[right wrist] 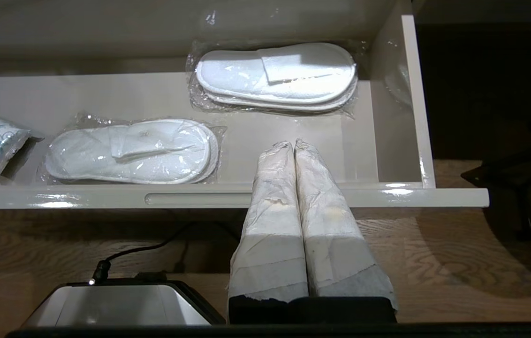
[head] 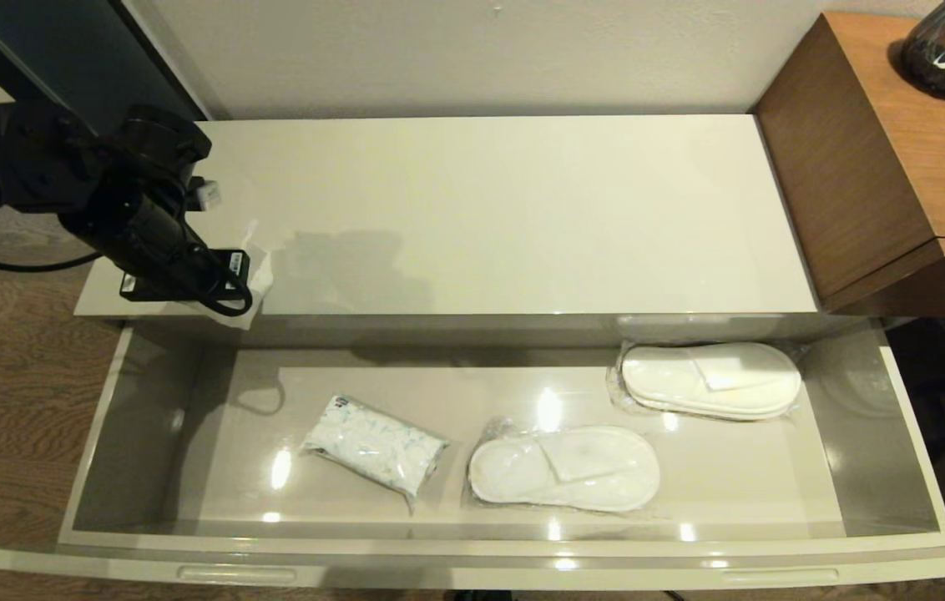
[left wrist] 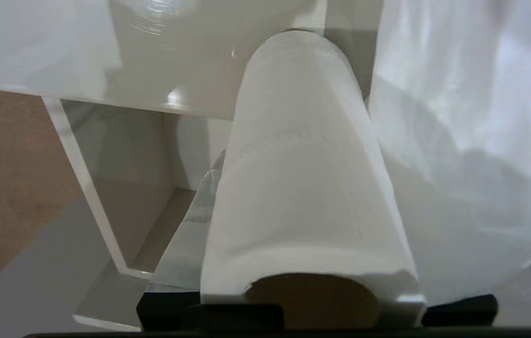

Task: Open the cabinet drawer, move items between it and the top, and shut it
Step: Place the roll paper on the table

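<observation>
Now — left gripper (head: 260, 280) clasping wrapped paper roll (left wrist: 307, 164) over the top's (head: 506, 209) corner, right gripper (right wrist: 296, 148) pressed closed

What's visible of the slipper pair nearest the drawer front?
The slipper pair is white, flat, soft-looking cloth, stacked and sealed in a clear crinkled plastic bag. It lies flat on the grey floor of the open drawer, near the front edge, between a patterned tissue pack and a second bagged pair. Nothing grips it.
</observation>
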